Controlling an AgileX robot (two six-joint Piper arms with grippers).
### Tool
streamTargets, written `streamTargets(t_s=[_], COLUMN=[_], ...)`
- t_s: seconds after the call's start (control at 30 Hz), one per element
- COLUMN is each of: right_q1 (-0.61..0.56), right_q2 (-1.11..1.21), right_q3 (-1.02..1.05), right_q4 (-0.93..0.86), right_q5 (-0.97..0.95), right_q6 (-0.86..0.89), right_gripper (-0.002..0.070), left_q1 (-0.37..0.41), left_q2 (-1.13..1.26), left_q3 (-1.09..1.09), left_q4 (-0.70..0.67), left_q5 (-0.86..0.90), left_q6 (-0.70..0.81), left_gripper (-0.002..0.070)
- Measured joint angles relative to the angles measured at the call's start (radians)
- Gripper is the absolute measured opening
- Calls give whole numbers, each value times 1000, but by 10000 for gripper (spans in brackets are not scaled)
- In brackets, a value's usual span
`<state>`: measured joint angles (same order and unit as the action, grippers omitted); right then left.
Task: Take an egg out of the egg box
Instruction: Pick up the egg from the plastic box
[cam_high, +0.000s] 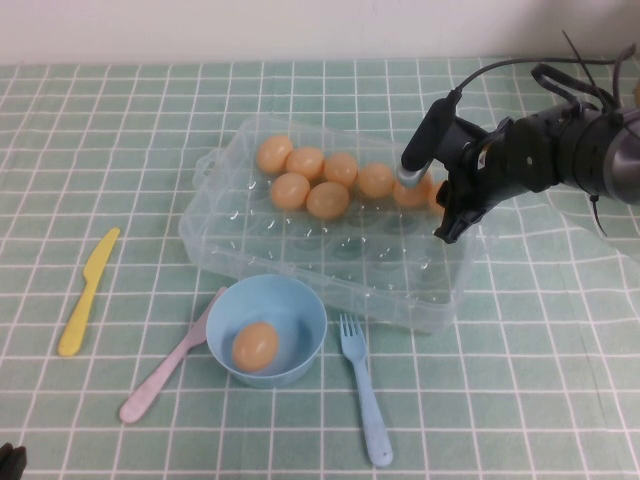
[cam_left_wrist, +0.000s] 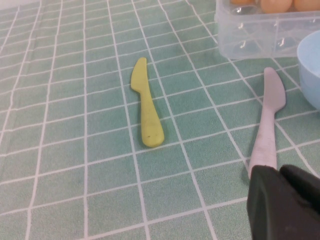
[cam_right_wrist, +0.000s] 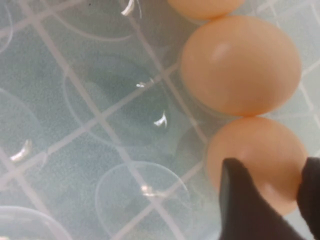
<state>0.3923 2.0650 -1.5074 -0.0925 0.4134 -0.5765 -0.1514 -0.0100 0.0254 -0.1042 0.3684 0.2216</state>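
The clear egg box (cam_high: 300, 250) lies in the middle of the table with several tan eggs (cam_high: 305, 163) along its far rows. My right gripper (cam_high: 445, 215) is down over the box's right end. In the right wrist view it (cam_right_wrist: 272, 167) is open, with its dark fingers (cam_right_wrist: 240, 200) on either side of one egg (cam_right_wrist: 260, 145) that sits in its cup. Another egg (cam_right_wrist: 240, 65) lies just beyond. My left gripper (cam_left_wrist: 282, 172) is shut and empty, low over the table near the front left edge (cam_high: 8, 460).
A light-blue bowl (cam_high: 300, 300) holding one egg (cam_high: 255, 346) stands in front of the box. A pink knife (cam_high: 165, 372) lies to its left, a blue fork (cam_high: 365, 405) to its right, and a yellow knife (cam_high: 88, 292) further left.
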Motion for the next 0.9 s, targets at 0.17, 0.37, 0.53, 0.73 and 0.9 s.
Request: streamTargets(t_s=[0.17,0.37,0.53,0.73,0.9], right_q1=[0,0,0,0,0], right_q2=[0,0,2,2,2], right_q3=[0,0,0,0,4], right_q4=[12,52,56,79,98], right_q5=[0,6,6,-4,-22], right_q6=[0,0,0,0,0], right_gripper=[246,404,435,438,438], left_q1=[0,0,0,0,0], left_q2=[0,0,0,0,0], left_q3=[0,0,0,0,0], left_q4=[0,0,0,0,0], left_q5=[0,0,0,0,0], left_q6=[0,0,0,0,0], left_gripper=[0,0,0,0,0])
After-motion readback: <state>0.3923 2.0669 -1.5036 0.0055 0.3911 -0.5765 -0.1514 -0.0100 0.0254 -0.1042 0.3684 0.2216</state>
